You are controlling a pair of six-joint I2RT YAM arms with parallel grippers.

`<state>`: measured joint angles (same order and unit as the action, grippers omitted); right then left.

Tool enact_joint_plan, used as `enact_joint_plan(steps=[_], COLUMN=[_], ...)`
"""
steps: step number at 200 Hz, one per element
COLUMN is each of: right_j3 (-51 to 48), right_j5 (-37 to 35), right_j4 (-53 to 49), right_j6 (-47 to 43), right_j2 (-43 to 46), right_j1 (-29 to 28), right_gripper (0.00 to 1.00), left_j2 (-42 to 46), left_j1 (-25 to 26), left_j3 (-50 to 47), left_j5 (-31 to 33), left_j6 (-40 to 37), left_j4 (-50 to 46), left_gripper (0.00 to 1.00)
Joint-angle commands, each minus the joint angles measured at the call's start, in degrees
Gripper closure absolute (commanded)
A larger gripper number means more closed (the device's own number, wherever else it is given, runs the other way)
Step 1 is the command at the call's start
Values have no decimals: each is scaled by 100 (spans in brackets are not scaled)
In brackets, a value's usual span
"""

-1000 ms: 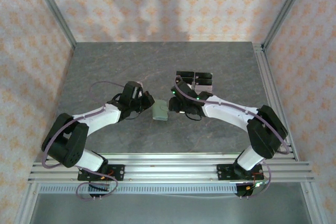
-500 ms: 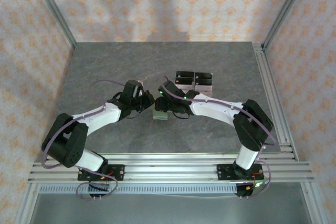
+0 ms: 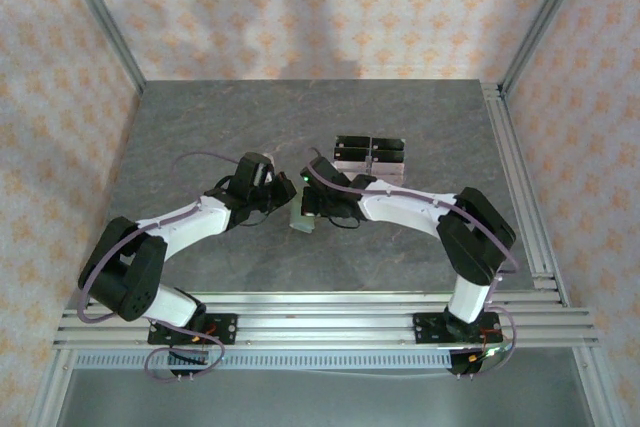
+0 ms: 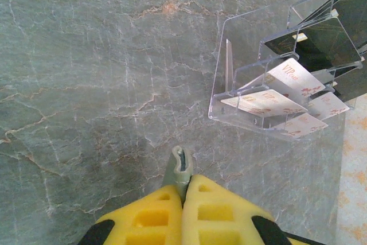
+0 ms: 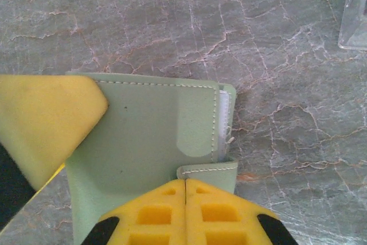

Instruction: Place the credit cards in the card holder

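Looking at the card holder (image 5: 149,142) first, I see its sage-green face held up above the grey stone table (image 3: 200,127), at the centre of the overhead view where the two arms meet. In the right wrist view its snap tab (image 5: 209,169) lies across the lower right corner. The left gripper (image 4: 184,179) is clamped tight on one edge of the holder, and a thin green sliver sticks out between its yellow fingers. The right gripper (image 5: 186,183) has its fingers pressed together with no gap, the tips right against the snap tab. I cannot tell whether the tab is pinched between them. The credit cards (image 4: 269,102) stand tilted in a clear rack (image 4: 229,38) at the upper right of the left wrist view. Black pieces (image 4: 321,44) sit in the slots behind them, apart from the holder.
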<state>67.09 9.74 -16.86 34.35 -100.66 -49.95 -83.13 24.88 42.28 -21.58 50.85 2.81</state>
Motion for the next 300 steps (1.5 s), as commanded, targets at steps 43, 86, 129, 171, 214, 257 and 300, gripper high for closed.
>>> enact_joint_plan(steps=[43,86,129,171,214,257,300], right_j3=[-814,-854,-987,-1178,-1225,-1076,-1058], right_j5=[-261,-6,256,384,424,398,395], right_j4=[-291,-201,-70,116,285,192,181], right_j6=[95,-45,-134,-125,-80,-109,-101], right_j2=[814,1073,1307,1552,1798,1844,1837], right_j1=[390,394,390,390,390,390,390], right_gripper=[100,100,100,100,100,100,100], left_j2=[148,-34,-66,138,129,48,-178], left_j1=[8,9,8,25,305,616,735], left_j3=[-10,-37,-119,-66,289,567,813], left_j5=[191,323,705,690,679,761,778], left_j6=[-94,-250,-469,-756,-1165,-1220,-1270], left_j4=[29,-240,-670,-1050,-1556,-1627,-1661], left_gripper=[100,81,22,18,18,17,17])
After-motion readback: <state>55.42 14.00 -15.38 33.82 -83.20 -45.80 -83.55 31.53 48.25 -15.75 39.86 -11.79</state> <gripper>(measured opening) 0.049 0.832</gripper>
